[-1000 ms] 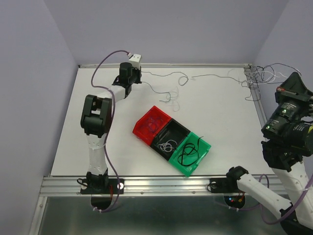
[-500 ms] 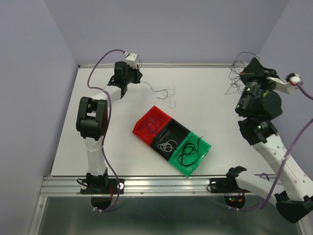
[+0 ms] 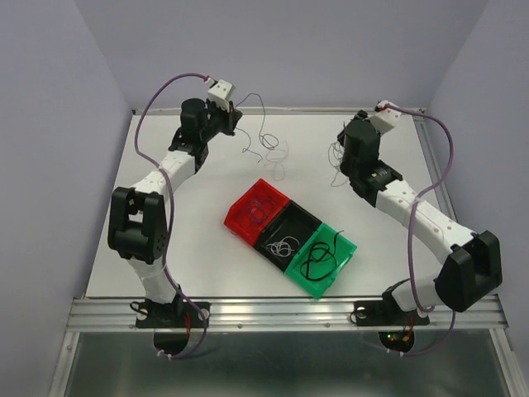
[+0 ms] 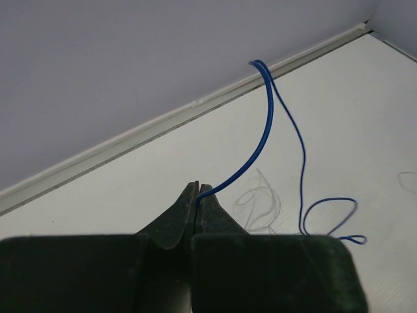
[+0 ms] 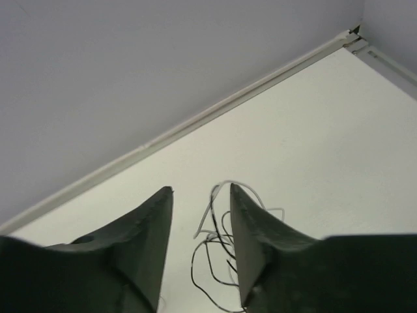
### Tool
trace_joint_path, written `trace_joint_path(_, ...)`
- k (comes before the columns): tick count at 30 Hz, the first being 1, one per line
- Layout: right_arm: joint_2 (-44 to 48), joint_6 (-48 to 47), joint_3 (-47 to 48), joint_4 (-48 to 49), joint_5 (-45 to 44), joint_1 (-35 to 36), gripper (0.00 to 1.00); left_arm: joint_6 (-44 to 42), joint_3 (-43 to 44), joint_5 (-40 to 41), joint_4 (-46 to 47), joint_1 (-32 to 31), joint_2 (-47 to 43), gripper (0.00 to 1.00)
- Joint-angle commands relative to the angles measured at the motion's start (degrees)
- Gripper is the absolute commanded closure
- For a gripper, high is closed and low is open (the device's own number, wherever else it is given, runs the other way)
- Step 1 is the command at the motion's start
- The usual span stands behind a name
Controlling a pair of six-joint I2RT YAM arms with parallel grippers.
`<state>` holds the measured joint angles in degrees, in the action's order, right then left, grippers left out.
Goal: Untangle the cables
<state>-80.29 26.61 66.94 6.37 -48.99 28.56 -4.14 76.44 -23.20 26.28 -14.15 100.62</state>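
Left hand (image 4: 197,190) – fingers pressed together, clamped on the blue cable (image 4: 268,117), which arcs up from the tips and drops to loops on the table (image 4: 365,130), beside a pale white tangle (image 4: 259,205). Right hand (image 5: 201,190) – fingers apart, nothing between them, above a black-and-white cable tangle (image 5: 218,241). Mid-table, a three-bin tray (image 3: 238,230): white cable (image 3: 285,246) in the black bin (image 3: 302,222), black cable (image 3: 318,263) in the green bin (image 3: 344,248).

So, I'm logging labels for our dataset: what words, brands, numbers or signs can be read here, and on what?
None can be read. The bin, the table, the left tool shut on the blue cable and the right tool show no lettering in any view.
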Motion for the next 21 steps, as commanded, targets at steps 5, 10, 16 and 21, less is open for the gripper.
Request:
trace_joint_path(5,0.93,-13.21,-1.64,-4.35,20.97,-0.17,0.14,-1.22,-2.88,-3.95,1.31,0.09,-5.17,1.0)
trace_joint_path(10,-6.97,-21.15,6.15,-6.01,43.68,-0.25,0.15,-1.31,-3.06,-2.91,1.31,0.18,-5.35,1.0)
trace_joint_path(16,-24.72,-26.08,18.66,-16.29,52.76,-0.26,0.15,-1.13,-3.14,-2.03,1.23,0.18,-5.08,1.0)
trace_joint_path(21,-31.75,-31.53,24.28,-17.97,57.96,-0.17,0.12,-0.78,-3.32,-1.14,1.49,0.88,-5.78,1.0)
